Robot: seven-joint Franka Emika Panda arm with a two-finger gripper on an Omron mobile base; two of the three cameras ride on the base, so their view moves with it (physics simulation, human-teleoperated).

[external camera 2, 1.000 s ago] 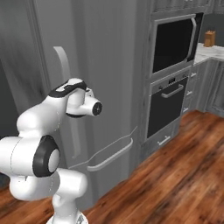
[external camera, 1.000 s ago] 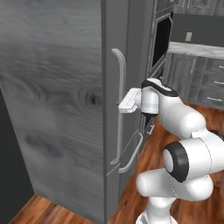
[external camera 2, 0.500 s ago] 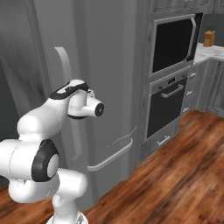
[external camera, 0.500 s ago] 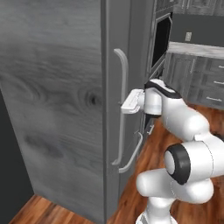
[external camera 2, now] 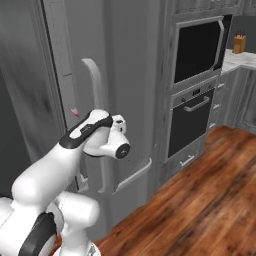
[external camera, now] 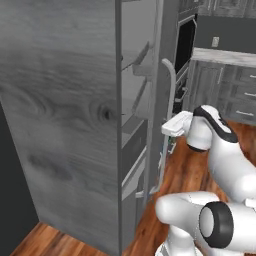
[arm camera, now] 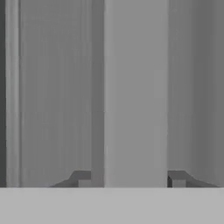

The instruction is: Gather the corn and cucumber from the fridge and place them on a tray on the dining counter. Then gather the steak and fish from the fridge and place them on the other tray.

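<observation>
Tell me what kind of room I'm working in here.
A kitchen, rendered in simulation. The tall grey fridge stands ajar with its door handle between the gripper's fingers, a built-in oven sits beside it, and a knife block stands on a counter.

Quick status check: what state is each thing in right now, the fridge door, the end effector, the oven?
fridge: door ajar, shelves showing in the gap
fridge handle: upright bar, between the end effector's fingers
end effector: closed on the handle, a finger on each side
oven: door closed
</observation>
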